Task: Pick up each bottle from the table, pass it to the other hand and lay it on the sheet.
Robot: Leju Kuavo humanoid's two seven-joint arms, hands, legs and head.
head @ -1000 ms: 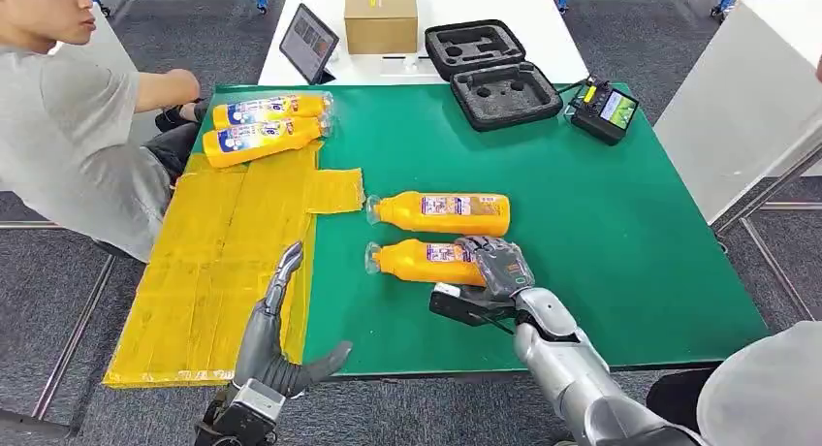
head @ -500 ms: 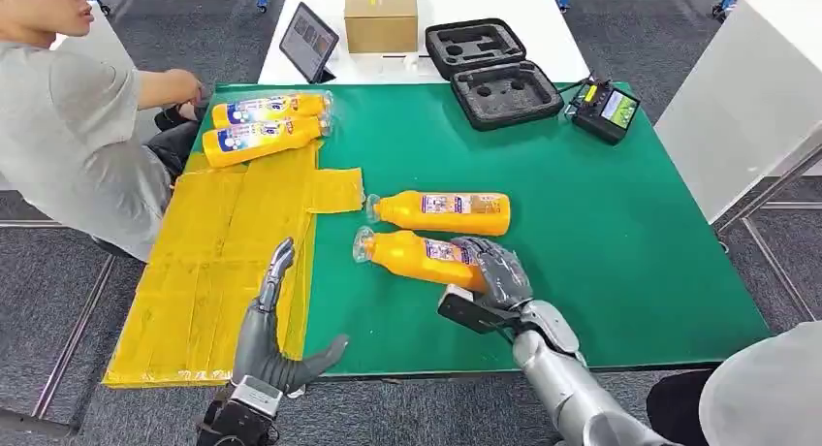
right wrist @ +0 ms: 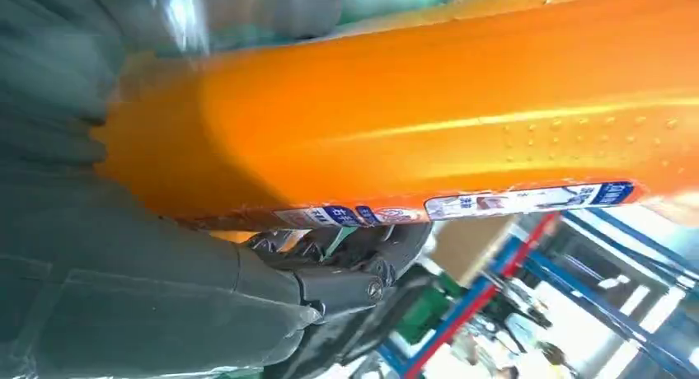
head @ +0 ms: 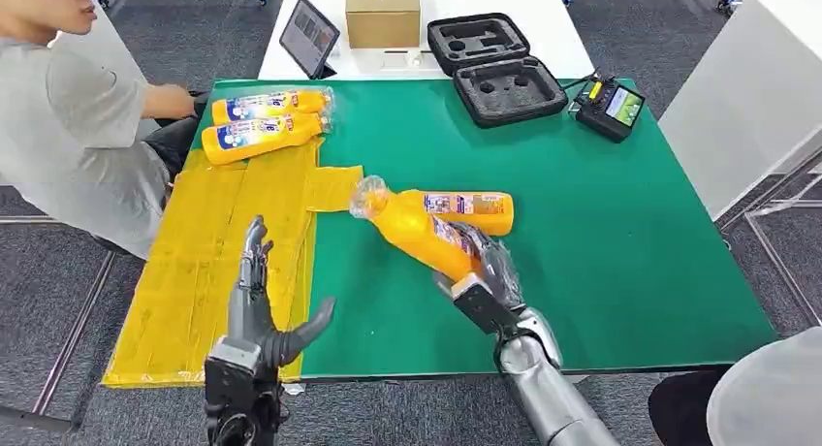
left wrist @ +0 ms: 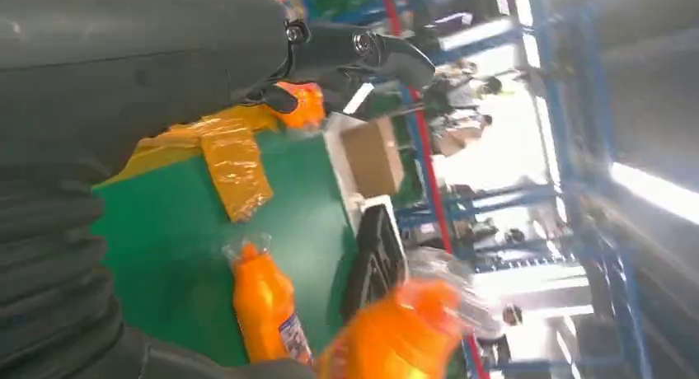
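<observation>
A green tabletop stands on a grey carpeted floor, with a white table behind it carrying a tablet, a cardboard box and an open black foam case. A person in a grey shirt sits at the tabletop's left edge. A yellow sheet covers the left part of the tabletop, and two orange bottles lie side by side at its far end. The left hand is raised over the near edge of the sheet, fingers spread and pointing up, thumb out to the side, holding nothing. Right of the sheet, near the tabletop's middle, the right hand grips the base end of a lifted bottle, which tilts with its clear cap toward the sheet's corner. Just behind it another bottle lies flat on the green, partly hidden by the lifted one. A black handheld device with a small screen rests at the tabletop's far right.
</observation>
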